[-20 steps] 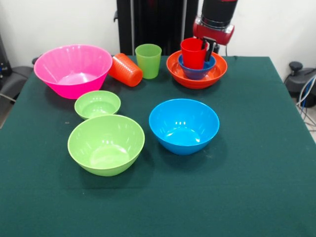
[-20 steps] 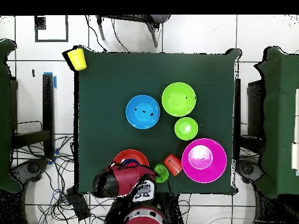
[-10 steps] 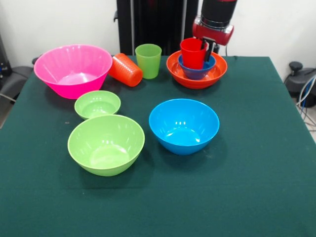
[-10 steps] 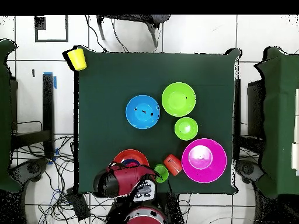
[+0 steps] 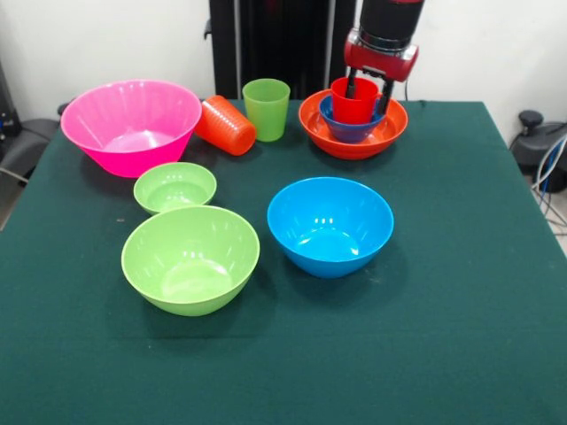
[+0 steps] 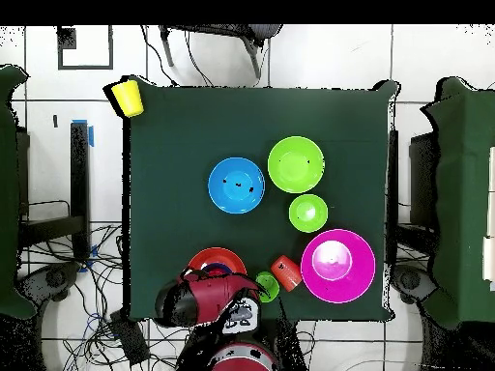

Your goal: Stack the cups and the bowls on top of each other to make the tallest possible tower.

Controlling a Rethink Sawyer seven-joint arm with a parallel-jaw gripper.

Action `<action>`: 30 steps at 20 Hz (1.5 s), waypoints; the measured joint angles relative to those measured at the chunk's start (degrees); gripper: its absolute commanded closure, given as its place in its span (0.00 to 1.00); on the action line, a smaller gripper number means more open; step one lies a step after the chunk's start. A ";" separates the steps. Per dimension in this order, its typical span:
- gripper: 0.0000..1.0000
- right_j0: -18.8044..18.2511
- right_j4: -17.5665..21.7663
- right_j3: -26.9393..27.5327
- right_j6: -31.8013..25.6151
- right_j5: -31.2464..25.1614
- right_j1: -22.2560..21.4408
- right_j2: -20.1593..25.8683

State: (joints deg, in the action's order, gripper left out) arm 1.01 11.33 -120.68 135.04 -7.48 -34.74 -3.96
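The tower stands at the far side: a red cup (image 5: 355,104) sits upright in the small dark blue bowl (image 5: 351,131), which sits in the wide orange bowl (image 5: 354,144). My gripper (image 5: 368,90) hangs right over the red cup. One finger is at the cup's mouth, the other outside its right wall, spread apart. In the overhead view the arm (image 6: 208,299) hides the gripper and part of the orange bowl (image 6: 217,259). The orange cup (image 5: 225,125) lies on its side. The light green cup (image 5: 266,109) stands upright beside it.
The huge pink bowl (image 5: 130,126) is at the far left. In front of it are the small green bowl (image 5: 174,187) and the large green bowl (image 5: 190,258). The large blue bowl (image 5: 330,226) is mid-table. The yellow cup (image 6: 127,97) is at a table corner.
The red cup has come down lower into the dark blue bowl and shifted slightly right. The fingers, which were close together at its right rim, have spread apart.
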 measured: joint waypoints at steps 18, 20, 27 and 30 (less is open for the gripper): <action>0.00 -0.79 0.01 -0.26 0.00 0.00 -1.05 0.79; 0.00 -0.84 0.01 -0.45 0.00 -0.06 -1.80 1.04; 0.00 -1.12 -0.15 -1.02 0.00 -2.22 -6.57 2.38; 0.00 -1.68 -0.27 -1.22 0.00 -3.18 -7.90 2.87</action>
State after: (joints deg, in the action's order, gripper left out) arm -0.67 11.06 -121.91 135.04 -10.66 -42.64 -1.09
